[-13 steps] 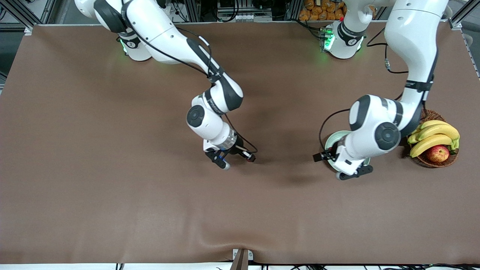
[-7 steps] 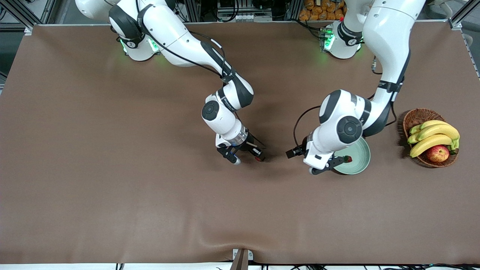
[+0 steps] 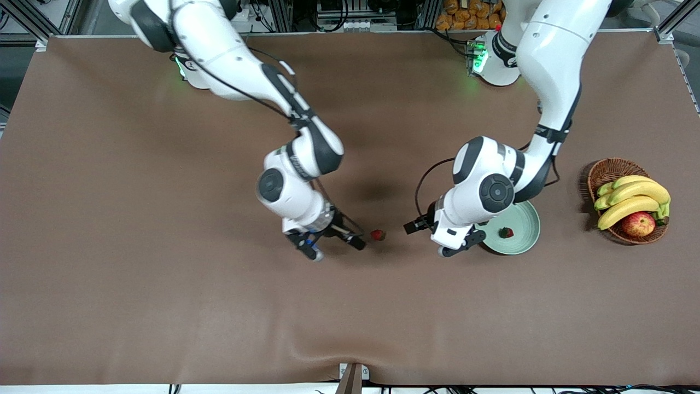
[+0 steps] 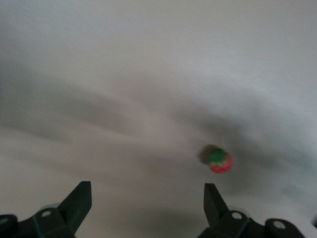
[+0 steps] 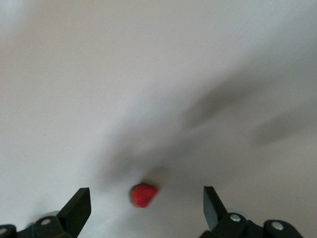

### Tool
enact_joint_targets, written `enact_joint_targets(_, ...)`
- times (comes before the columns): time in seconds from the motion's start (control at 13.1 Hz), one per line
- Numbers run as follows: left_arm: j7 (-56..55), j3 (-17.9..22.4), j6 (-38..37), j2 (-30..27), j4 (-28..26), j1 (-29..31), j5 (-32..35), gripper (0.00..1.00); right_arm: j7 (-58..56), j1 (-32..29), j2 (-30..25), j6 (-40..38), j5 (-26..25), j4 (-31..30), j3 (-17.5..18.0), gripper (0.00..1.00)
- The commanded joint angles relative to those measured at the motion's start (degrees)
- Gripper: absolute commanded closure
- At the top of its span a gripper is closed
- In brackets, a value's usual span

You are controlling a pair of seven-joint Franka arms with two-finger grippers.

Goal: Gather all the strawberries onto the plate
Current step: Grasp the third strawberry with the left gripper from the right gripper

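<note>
One strawberry (image 3: pixel 377 235) lies on the brown table between the two grippers. A second strawberry (image 3: pixel 506 232) rests in the pale green plate (image 3: pixel 525 219). My right gripper (image 3: pixel 337 250) hangs low, just toward the right arm's end of the table strawberry. It is open, and the strawberry (image 5: pixel 143 195) shows between its fingers (image 5: pixel 146 193), untouched. My left gripper (image 3: pixel 461 244) is open and empty, over bare table between the plate and the table berry. The left wrist view shows my left gripper (image 4: pixel 147 191) and a green-topped strawberry (image 4: pixel 219 161) on a bare surface ahead of it.
A brown wicker basket (image 3: pixel 604 171) with bananas (image 3: pixel 634 200) and an apple (image 3: pixel 639 223) stands at the left arm's end of the table, beside the plate. The cloth has a raised fold (image 3: pixel 328 350) near the front edge.
My right gripper opened, let its strawberry drop onto the table and drew back from it. My left arm swung off the plate toward the table's middle, uncovering the strawberry in the plate.
</note>
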Motion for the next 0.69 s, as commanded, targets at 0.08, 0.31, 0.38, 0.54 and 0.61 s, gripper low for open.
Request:
enact_joint_targets(0.08, -5.62, 0.90, 7.09, 6.09, 5.78, -5.46, -2.43, 0.00, -1.49, -6.98, -11.57, -18.70, -16.27, -2.17, 1.38, 0.00)
enact_joint_targets(0.31, -10.73, 2.48, 11.58, 9.52, 8.00, -9.52, -2.35, 0.11, -7.97, -12.95, -19.74, -32.58, -19.39, -2.08, 3.57, 0.00)
enact_joint_targets(0.38, -10.73, 3.35, 11.94, 10.31, 8.00, -10.57, -2.00, 0.16, -10.53, -16.28, -22.47, -36.46, -19.56, -2.08, 5.32, 0.00)
enact_joint_targets(0.54, -12.30, 6.95, 11.95, 11.28, 8.09, -14.25, 0.11, 0.25, -12.91, -23.92, -27.30, -41.92, -21.14, -2.08, 9.54, 0.00)
enact_joint_targets(0.61, -13.36, 8.62, 11.95, 11.81, 8.26, -16.01, 0.29, 0.29, -14.92, -27.62, -29.33, -44.21, -22.37, -2.08, 11.56, 0.00)
